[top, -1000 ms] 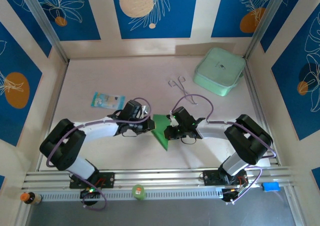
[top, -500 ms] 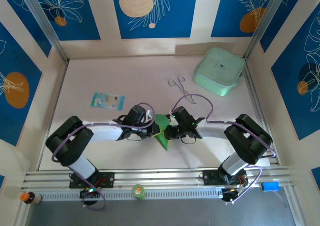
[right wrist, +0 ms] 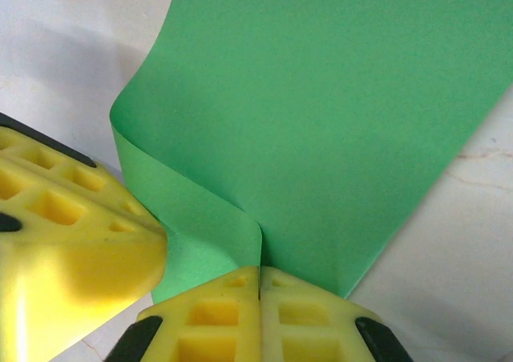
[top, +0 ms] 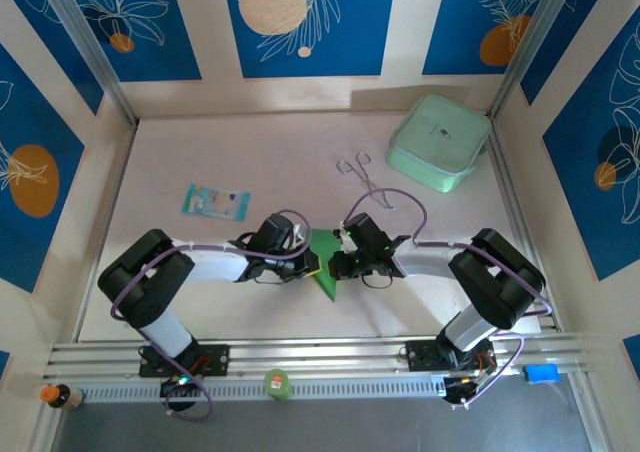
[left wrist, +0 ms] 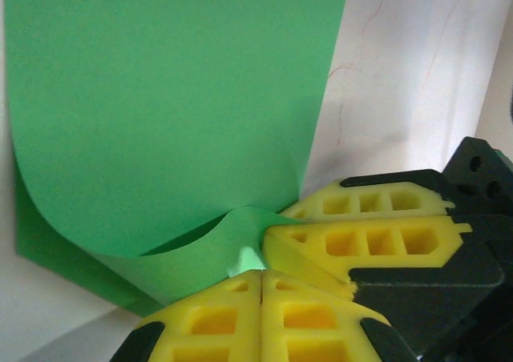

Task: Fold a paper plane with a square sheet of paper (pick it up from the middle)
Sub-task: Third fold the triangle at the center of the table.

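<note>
The yellow, cell-moulded fingers (left wrist: 210, 323) of the left gripper (left wrist: 262, 275) are being held pressed flat together, and a small pale corner of the square sheet of paper (left wrist: 176, 98) is being nipped at their tips. The right gripper (right wrist: 259, 272) is likewise being kept fully closed, with the sheet's looped bend being pinched at the seam between its pads (right wrist: 309, 330).

Against a second ago, the left gripper (top: 308, 262) is now being held slightly nearer the right gripper (top: 337, 264), so a narrower strip of green (top: 322, 240) is being shown from above. The left flap is being rolled over toward the right. This is being read as a fold in the making, not a finished one, since the bend is curving softly and no sharp crease is being pressed in yet. Whether the lower layer is also being caught in the left grip cannot be told from these angles.

The paper is being seen as thin, matte and bright green, and it is springing into a smooth curl under the pinch. The fingers look like firm foam-like blocks on black mounts. The sheet is being worked at the middle of the pale, faintly veined table (top: 230, 152), well apart from the mint-green rounded box (top: 440, 142) and the light-blue packet (top: 215, 202).
</note>
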